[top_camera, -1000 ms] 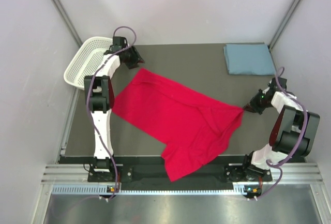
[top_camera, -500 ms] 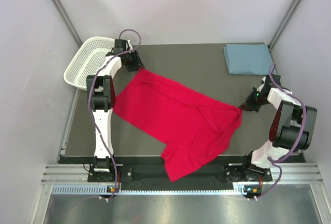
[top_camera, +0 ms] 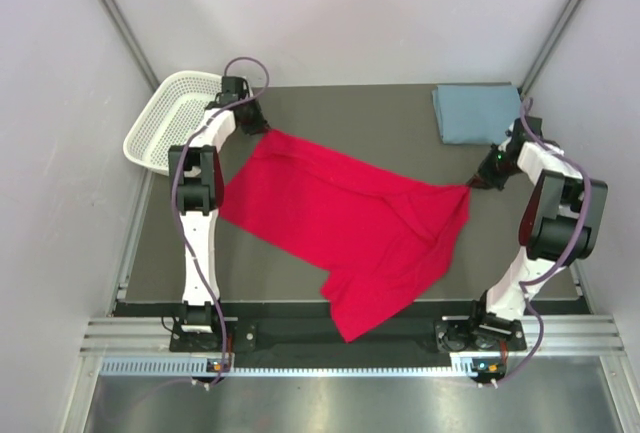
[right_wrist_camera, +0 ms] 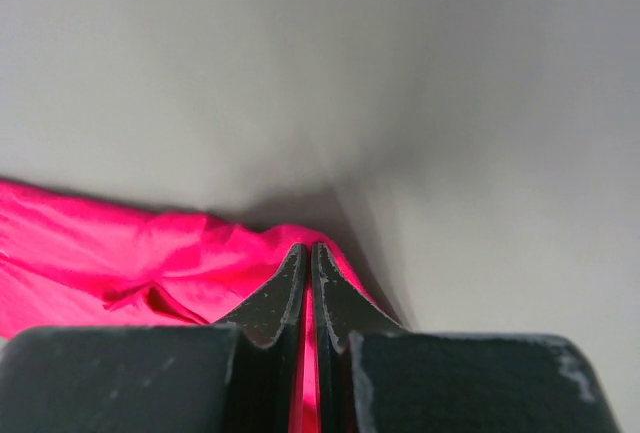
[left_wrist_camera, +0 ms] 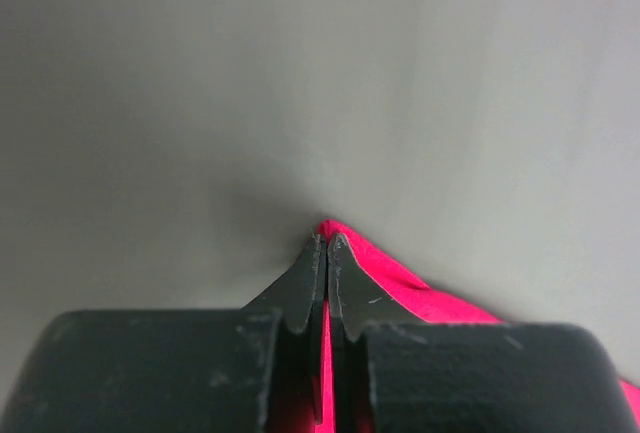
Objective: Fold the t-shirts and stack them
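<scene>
Dark grey table, pale walls, slanting metal corner posts, aluminium rail at near edge

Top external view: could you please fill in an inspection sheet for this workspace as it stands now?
Surface: dark table mat, flat.
Job's things: red t-shirt spread diagonally, unfolded, its near end over the table's front edge; blue-grey t-shirt folded at the far right corner.
Clutter: white mesh basket tilted off the far left corner, nothing seen in it.
Grippers: left gripper shut on the red shirt's far corner; right gripper shut on its right corner.
Cables: purple cables loop off both arms.
Surroundings: white walls; metal rail along the front.
</scene>
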{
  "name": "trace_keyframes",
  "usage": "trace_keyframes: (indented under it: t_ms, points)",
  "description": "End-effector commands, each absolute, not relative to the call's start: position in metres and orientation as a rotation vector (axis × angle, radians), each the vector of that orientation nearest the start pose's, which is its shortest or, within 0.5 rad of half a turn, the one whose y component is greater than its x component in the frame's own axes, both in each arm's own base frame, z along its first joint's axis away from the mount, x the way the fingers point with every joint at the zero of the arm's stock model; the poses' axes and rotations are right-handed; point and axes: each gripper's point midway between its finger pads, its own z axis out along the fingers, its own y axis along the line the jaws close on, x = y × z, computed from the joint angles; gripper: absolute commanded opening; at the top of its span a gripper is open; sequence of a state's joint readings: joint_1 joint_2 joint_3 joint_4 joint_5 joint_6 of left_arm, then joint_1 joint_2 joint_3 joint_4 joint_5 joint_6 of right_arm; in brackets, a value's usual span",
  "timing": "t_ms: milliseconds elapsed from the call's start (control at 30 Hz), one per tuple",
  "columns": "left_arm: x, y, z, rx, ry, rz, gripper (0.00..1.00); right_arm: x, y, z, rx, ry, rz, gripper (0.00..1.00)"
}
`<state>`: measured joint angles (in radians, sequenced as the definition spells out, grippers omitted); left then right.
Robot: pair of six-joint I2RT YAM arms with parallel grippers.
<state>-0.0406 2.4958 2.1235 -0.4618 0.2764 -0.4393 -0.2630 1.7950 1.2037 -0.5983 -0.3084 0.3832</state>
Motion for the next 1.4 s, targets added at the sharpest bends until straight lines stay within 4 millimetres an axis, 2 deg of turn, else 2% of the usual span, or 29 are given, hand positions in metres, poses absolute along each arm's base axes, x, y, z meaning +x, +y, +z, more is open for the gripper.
trace_keyframes:
  t_ms: [0, 33, 67, 100, 167, 200, 233, 267, 300, 367, 400, 433, 467, 500, 567, 600, 633, 667, 700, 733, 767, 800, 833, 900, 933, 1000, 1133, 1267, 1367]
  points:
    - [0.649, -0.035, 0.087, -0.463, 2.201, -0.383, 0.0, 0.417, -0.038, 0.08, 0.695, 2.541, 0.398, 0.0]
    - [0.651, -0.026, 0.087, -0.478, 2.194, -0.376, 0.0, 0.422, -0.038, 0.074, 0.696, 2.557, 0.4, 0.0]
    - [0.66, -0.024, 0.101, -0.468, 2.162, -0.397, 0.0, 0.426, -0.036, 0.075, 0.685, 2.561, 0.407, 0.0]
    - [0.662, -0.025, 0.091, -0.468, 2.178, -0.407, 0.0, 0.431, -0.035, 0.076, 0.674, 2.563, 0.406, 0.0]
    - [0.661, -0.028, 0.09, -0.461, 2.205, -0.416, 0.04, 0.44, -0.035, 0.077, 0.654, 2.573, 0.397, 0.0]
    - [0.663, -0.032, 0.096, -0.451, 2.202, -0.431, 0.24, 0.446, -0.035, 0.081, 0.643, 2.568, 0.396, 0.01]
    - [0.662, -0.033, 0.098, -0.455, 2.203, -0.43, 0.35, 0.447, -0.035, 0.081, 0.636, 2.576, 0.393, 0.04]
    - [0.657, -0.032, 0.1, -0.47, 2.217, -0.415, 0.42, 0.446, -0.036, 0.083, 0.626, 2.583, 0.374, 0.07]
    - [0.653, -0.033, 0.115, -0.47, 2.205, -0.392, 0.49, 0.442, -0.037, 0.087, 0.626, 2.598, 0.357, 0.25]
    - [0.641, -0.036, 0.118, -0.48, 2.227, -0.37, 0.58, 0.435, -0.044, 0.097, 0.6, 2.615, 0.276, 0.41]
    - [0.636, -0.029, 0.137, -0.498, 2.205, -0.336, 0.59, 0.426, -0.041, 0.101, 0.582, 2.647, 0.246, 0.47]
    - [0.63, -0.027, 0.14, -0.512, 2.214, -0.313, 0.6, 0.424, -0.04, 0.114, 0.544, 2.633, 0.209, 0.5]
    - [0.618, -0.024, 0.13, -0.534, 2.253, -0.286, 0.6, 0.421, -0.042, 0.121, 0.5, 2.633, 0.144, 0.52]
    - [0.611, -0.022, 0.143, -0.533, 2.24, -0.273, 0.58, 0.418, -0.029, 0.128, 0.44, 2.639, 0.128, 0.56]
    - [0.598, -0.025, 0.142, -0.517, 2.264, -0.289, 0.51, 0.414, -0.015, 0.147, 0.345, 2.615, 0.1, 0.57]
    - [0.585, -0.029, 0.138, -0.519, 2.289, -0.309, 0.49, 0.412, 0.009, 0.149, 0.265, 2.619, 0.123, 0.59]
    - [0.578, -0.033, 0.136, -0.512, 2.301, -0.335, 0.46, 0.415, 0.017, 0.154, 0.221, 2.592, 0.147, 0.59]
    - [0.562, -0.041, 0.115, -0.5, 2.362, -0.384, 0.42, 0.414, 0.045, 0.154, 0.119, 2.595, 0.223, 0.58]
    - [0.554, -0.061, 0.123, -0.447, 2.364, -0.415, 0.41, 0.412, 0.069, 0.15, 0.045, 2.601, 0.274, 0.57]
    - [0.549, -0.067, 0.121, -0.409, 2.372, -0.429, 0.41, 0.418, 0.085, 0.147, -0.007, 2.585, 0.329, 0.56]
    - [0.536, -0.078, 0.11, -0.378, 2.41, -0.459, 0.41, 0.418, 0.094, 0.142, -0.033, 2.595, 0.356, 0.55]
    - [0.532, -0.084, 0.116, -0.349, 2.405, -0.479, 0.42, 0.42, 0.107, 0.14, -0.062, 2.597, 0.404, 0.54]
    - [0.527, -0.089, 0.114, -0.323, 2.417, -0.487, 0.41, 0.422, 0.119, 0.13, -0.087, 2.615, 0.475, 0.52]
    - [0.514, -0.102, 0.112, -0.295, 2.443, -0.522, 0.41, 0.429, 0.134, 0.126, -0.143, 2.607, 0.509, 0.48]
    - [0.51, -0.105, 0.112, -0.291, 2.449, -0.537, 0.41, 0.431, 0.139, 0.116, -0.167, 2.622, 0.52, 0.47]
    - [0.498, -0.116, 0.112, -0.281, 2.468, -0.59, 0.42, 0.436, 0.149, 0.11, -0.226, 2.611, 0.519, 0.47]
    - [0.481, -0.127, 0.114, -0.242, 2.502, -0.623, 0.42, 0.444, 0.149, 0.085, -0.245, 2.649, 0.481, 0.49]
    - [0.462, -0.13, 0.108, -0.245, 2.535, -0.638, 0.42, 0.449, 0.152, 0.075, -0.255, 2.66, 0.484, 0.45]
    - [0.454, -0.128, 0.108, -0.244, 2.54, -0.638, 0.42, 0.451, 0.16, 0.071, -0.258, 2.664, 0.504, 0.38]
